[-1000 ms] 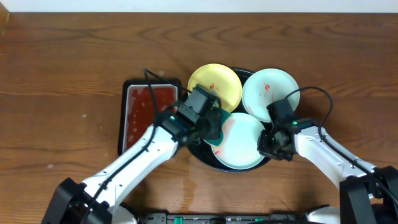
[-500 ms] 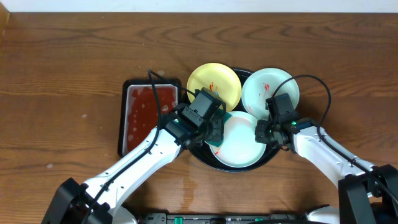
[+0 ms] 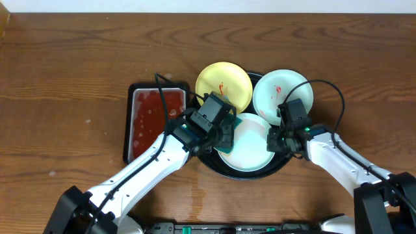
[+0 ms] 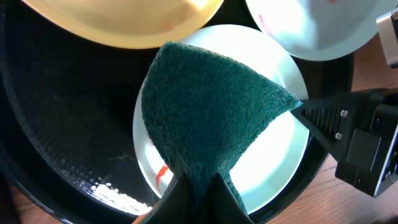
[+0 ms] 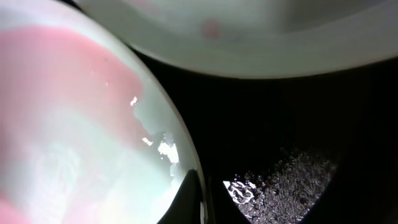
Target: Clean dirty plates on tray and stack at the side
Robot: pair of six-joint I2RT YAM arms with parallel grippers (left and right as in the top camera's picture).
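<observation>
Left end effector (image 4: 198,198): clamped on a green scouring pad (image 4: 211,118), which lies over the near mint plate (image 4: 273,162).
Right end effector (image 5: 194,199): fingers together at this plate's right rim; a pinch I cannot tell.
Plates: yellow plate (image 3: 224,84) and far mint plate (image 3: 279,94) overlap the black tray's (image 4: 62,124) back rim; the near one sits inside.
Desk (image 3: 65,97): small sauce tray (image 3: 127,130) just left.
</observation>
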